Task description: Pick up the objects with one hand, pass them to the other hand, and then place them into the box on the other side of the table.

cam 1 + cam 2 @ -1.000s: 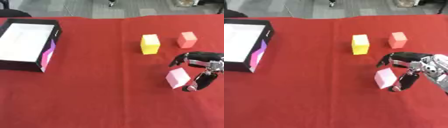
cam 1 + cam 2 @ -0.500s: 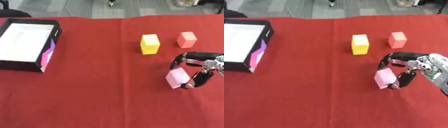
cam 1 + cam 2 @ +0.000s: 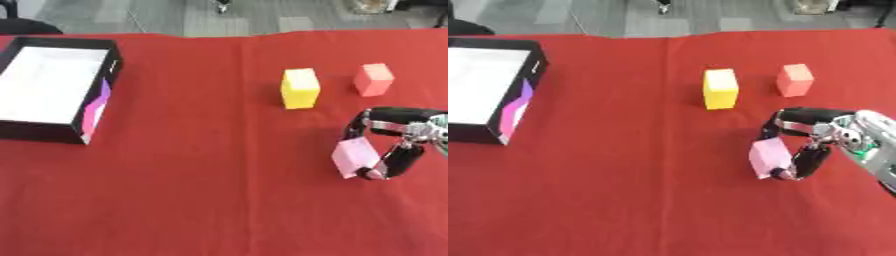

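A pink block [image 3: 353, 156] sits on the red table at the right, tilted, between the curled fingers and thumb of my right hand [image 3: 822, 135], which pinches it from its far and near sides. A yellow block [image 3: 299, 88] stands upright near the middle right, apart from the hand. A salmon block [image 3: 374, 79] stands further right and back. The black box [image 3: 96, 90] with a white inside lies at the far left. My left hand shows in no view.
The red cloth [image 3: 192, 190] covers the whole table. Grey floor lies beyond the far edge.
My right hand's thumb and fingers have closed in around the pink block, which now sits tilted between them. The other blocks and the box have not moved.
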`<action>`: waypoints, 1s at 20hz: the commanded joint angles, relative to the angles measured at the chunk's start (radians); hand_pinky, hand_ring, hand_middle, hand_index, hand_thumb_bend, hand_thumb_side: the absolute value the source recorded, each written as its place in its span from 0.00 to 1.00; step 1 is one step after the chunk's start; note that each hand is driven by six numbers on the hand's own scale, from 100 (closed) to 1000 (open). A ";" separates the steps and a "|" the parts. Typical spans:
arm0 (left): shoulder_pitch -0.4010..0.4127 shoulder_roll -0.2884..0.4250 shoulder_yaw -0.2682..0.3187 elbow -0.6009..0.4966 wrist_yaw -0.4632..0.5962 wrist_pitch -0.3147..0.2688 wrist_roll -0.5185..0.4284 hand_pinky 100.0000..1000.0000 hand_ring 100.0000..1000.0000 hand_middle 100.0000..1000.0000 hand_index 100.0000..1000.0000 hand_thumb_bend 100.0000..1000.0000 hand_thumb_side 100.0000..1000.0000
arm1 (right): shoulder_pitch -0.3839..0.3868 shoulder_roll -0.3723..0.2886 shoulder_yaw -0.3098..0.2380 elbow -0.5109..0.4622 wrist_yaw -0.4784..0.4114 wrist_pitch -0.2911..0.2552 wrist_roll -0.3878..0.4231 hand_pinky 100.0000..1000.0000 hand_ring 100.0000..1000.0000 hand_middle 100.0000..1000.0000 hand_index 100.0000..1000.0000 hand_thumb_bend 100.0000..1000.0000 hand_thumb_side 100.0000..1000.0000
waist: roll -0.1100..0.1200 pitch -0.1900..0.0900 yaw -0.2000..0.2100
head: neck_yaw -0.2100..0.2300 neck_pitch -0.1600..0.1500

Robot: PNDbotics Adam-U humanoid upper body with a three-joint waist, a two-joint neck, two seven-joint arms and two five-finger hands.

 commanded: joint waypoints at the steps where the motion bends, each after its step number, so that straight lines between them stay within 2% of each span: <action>1: -0.006 0.015 0.003 -0.011 0.000 -0.001 -0.001 0.68 0.66 0.79 0.81 0.53 0.62 | -0.007 -0.019 -0.014 -0.014 -0.021 0.012 -0.018 0.85 0.64 0.40 0.47 0.21 0.00 | 0.005 -0.003 -0.001 | 0.002 -0.002; 7: -0.012 0.024 -0.001 -0.019 -0.005 -0.001 -0.005 0.68 0.66 0.79 0.81 0.53 0.62 | 0.019 0.002 -0.059 -0.087 -0.112 0.074 -0.089 0.82 0.57 0.37 0.47 0.16 0.00 | 0.007 -0.004 -0.007 | 0.010 -0.002; 12: -0.043 0.065 -0.028 -0.070 -0.046 0.023 -0.036 0.68 0.66 0.79 0.81 0.54 0.59 | 0.051 0.046 -0.144 -0.231 -0.304 0.166 -0.228 0.79 0.54 0.40 0.49 0.13 0.00 | 0.011 -0.008 -0.016 | 0.024 -0.002; 16: -0.121 0.152 -0.096 -0.144 -0.116 0.117 -0.128 0.68 0.67 0.79 0.81 0.57 0.54 | 0.053 0.113 -0.144 -0.248 -0.439 0.172 -0.346 0.79 0.52 0.42 0.51 0.12 0.00 | 0.019 -0.017 -0.019 | 0.027 -0.002; 17: -0.146 0.177 -0.116 -0.161 -0.133 0.148 -0.157 0.68 0.67 0.79 0.81 0.77 0.52 | 0.053 0.132 -0.136 -0.249 -0.458 0.172 -0.368 0.79 0.52 0.42 0.52 0.20 0.00 | 0.021 -0.019 -0.019 | 0.028 -0.002; 18: -0.172 0.204 -0.138 -0.176 -0.151 0.182 -0.189 0.68 0.67 0.79 0.81 0.59 0.51 | 0.052 0.153 -0.128 -0.249 -0.471 0.174 -0.391 0.78 0.51 0.42 0.52 0.12 0.00 | 0.024 -0.022 -0.020 | 0.030 -0.002; 20: -0.230 0.255 -0.188 -0.200 -0.187 0.251 -0.256 0.69 0.68 0.79 0.81 0.61 0.48 | 0.048 0.200 -0.108 -0.249 -0.481 0.187 -0.433 0.78 0.51 0.43 0.52 0.12 0.00 | 0.030 -0.029 -0.020 | 0.033 -0.002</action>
